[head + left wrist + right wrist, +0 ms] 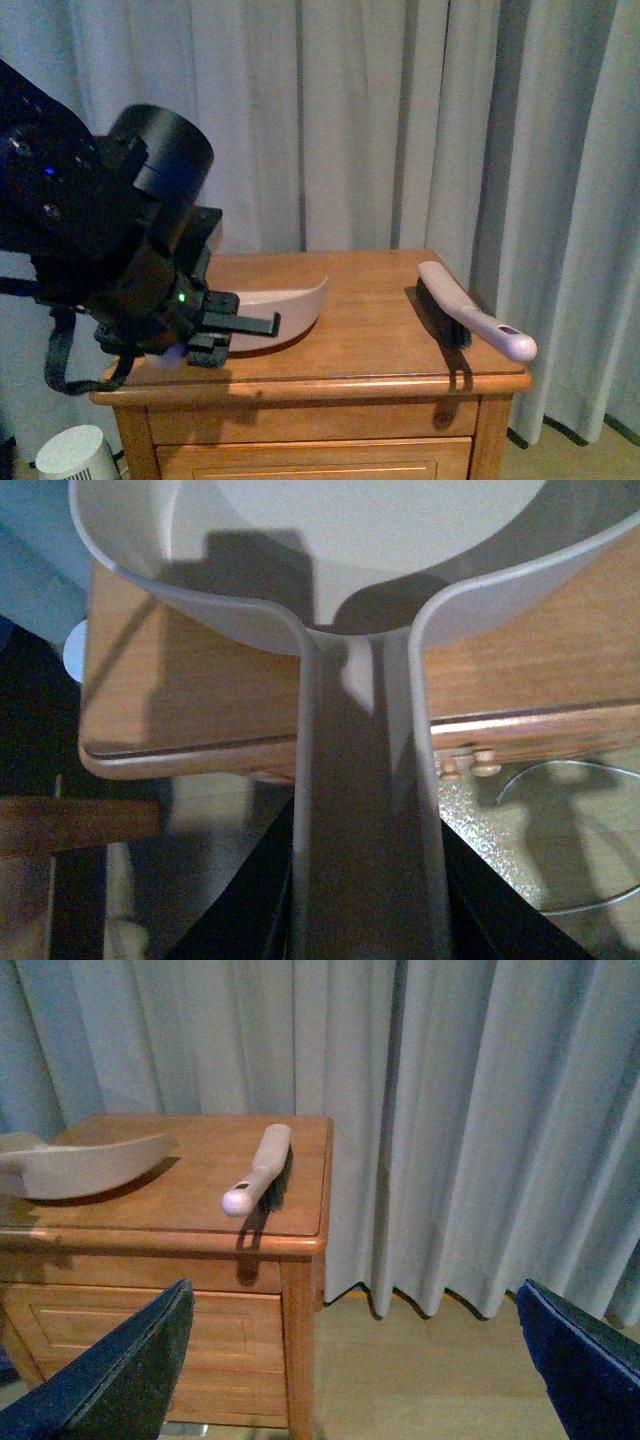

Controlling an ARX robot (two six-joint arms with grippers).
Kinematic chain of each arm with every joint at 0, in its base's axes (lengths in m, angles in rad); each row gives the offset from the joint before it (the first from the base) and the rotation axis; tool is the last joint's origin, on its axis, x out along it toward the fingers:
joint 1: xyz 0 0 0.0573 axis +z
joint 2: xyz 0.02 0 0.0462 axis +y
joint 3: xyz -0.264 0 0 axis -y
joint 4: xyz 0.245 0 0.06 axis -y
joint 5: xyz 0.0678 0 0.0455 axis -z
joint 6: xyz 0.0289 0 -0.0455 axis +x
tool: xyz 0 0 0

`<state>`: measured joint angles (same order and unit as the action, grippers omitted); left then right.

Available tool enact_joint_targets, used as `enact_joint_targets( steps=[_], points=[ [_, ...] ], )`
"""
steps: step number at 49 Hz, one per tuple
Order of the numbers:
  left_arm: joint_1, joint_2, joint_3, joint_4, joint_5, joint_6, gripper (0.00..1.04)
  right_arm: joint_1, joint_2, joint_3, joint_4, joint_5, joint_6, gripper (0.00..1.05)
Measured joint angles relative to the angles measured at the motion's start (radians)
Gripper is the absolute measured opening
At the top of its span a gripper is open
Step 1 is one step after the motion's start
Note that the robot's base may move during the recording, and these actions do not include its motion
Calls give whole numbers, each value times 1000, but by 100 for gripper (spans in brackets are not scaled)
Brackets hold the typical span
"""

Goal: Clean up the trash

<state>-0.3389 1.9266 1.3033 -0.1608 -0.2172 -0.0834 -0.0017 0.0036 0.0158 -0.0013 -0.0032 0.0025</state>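
Left gripper (232, 332): closed onto handle of dustpan (292, 300); black fingers (235, 905) on either side of it.
Right gripper (355, 1305): spread wide, holding nothing.
Dustpan: beige, on left part of wooden cabinet (370, 340) top.
Brush (468, 312): dark bristles, pale handle; near right edge, well apart from dustpan.
Trash: location cannot be told from any view.
Curtain (420, 120): pale, pleated, behind cabinet.

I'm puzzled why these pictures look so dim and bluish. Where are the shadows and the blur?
Front view: dim with a blue cast; the brush throws a shadow over the cabinet edge, and the near left arm is a dark blur. Left wrist view: a hard shadow crosses the dustpan. Right wrist view: the near fingers are dark and soft.
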Motion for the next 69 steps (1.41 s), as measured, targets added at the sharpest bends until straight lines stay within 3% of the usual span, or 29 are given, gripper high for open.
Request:
enact_joint_targets(
  steps=[12, 20, 32, 44, 55, 64, 69],
  points=[
    [46, -194, -66, 161, -13, 109, 28, 0, 0, 0, 0, 0, 0, 97],
    [72, -375, -213, 346, -6, 223, 28, 0, 0, 0, 0, 0, 0, 97],
    [82, -705, -462, 451, 24, 339, 28, 0, 0, 0, 0, 0, 0, 97],
    [94, -1068, -632, 372, 113, 412, 28, 0, 0, 0, 0, 0, 0, 97],
    [140, -1193, -687, 336, 140, 412, 28, 0, 0, 0, 0, 0, 0, 97],
    [238, -1236, -732, 338, 209, 422, 28, 0, 0, 0, 0, 0, 0, 97],
    [351, -1252, -758, 346, 293, 430, 28, 0, 0, 0, 0, 0, 0, 97]
  ],
)
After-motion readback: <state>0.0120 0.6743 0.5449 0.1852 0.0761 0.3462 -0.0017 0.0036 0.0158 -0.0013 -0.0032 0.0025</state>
